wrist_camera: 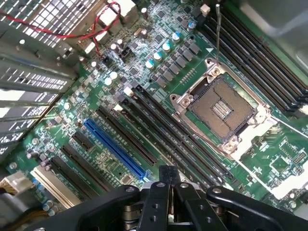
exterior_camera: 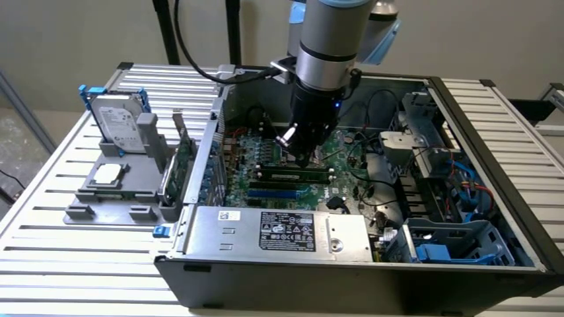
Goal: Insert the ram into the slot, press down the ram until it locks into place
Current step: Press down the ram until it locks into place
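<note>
so the arm is reaching down into the open pc case (exterior_camera: pixel 493 198) that sits on the slatted bench (exterior_camera: pixel 53 264), and the gripper (exterior_camera: pixel 302 157) is right over the middle of the motherboard (exterior_camera: pixel 264 142), centre of the frame in the exterior view. the ram (exterior_camera: pixel 291 176) is lying lengthwise just below the fingertips, a thin green stick sitting in the slot (exterior_camera: pixel 291 181), one of the long black ones, with the bright blue socket (exterior_camera: pixel 277 194) just below it in the frame. can't tell from here whether it's fully clicked in or whether the fingers actually touch it.

in the wrist view the fingers (wrist_camera: pixel 169 180) look pressed together at the bottom centre of the frame, nothing between them. they sit over the row of long black slots running diagonally across the board, with the blue socket (wrist_camera: pixel 115 149) to the lower left and the open cpu socket (wrist_camera: pixel 224 108) with its metal frame to the right of centre. red wires (wrist_camera: pixel 103 19) loop in the upper left.

on the exterior view's left there's a grey holder (exterior_camera: pixel 115 188) on the bench with a hard drive (exterior_camera: pixel 119 122) standing up in it. the power supply (exterior_camera: pixel 282 231) sits at the front edge of the case.
</note>
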{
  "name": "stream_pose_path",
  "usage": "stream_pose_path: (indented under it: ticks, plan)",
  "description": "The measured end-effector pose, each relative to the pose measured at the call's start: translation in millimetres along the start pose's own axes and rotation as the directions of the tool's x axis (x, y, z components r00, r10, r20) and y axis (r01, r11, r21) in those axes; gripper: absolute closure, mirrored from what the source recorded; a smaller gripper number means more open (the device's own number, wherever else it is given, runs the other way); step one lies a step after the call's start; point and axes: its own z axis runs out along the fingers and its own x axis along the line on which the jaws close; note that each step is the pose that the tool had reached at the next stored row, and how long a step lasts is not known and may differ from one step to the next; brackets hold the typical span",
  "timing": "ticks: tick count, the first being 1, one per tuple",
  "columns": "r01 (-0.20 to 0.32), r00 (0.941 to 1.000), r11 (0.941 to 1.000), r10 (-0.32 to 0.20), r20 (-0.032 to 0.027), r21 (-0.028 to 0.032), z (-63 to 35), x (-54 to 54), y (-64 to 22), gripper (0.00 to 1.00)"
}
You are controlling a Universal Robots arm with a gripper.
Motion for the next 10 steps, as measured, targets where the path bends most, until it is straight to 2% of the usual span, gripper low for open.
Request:
stream_pose_path:
  ticks: [5,10]
  plan:
    - [-0.078,0.9970,0.9970,0.078,0.0008,-0.0022,-0.1,0.0,0.0,0.89]
    - [-0.154,0.9880,0.9880,0.154,0.0018,-0.0045,-0.1,0.0,0.0,0.89]
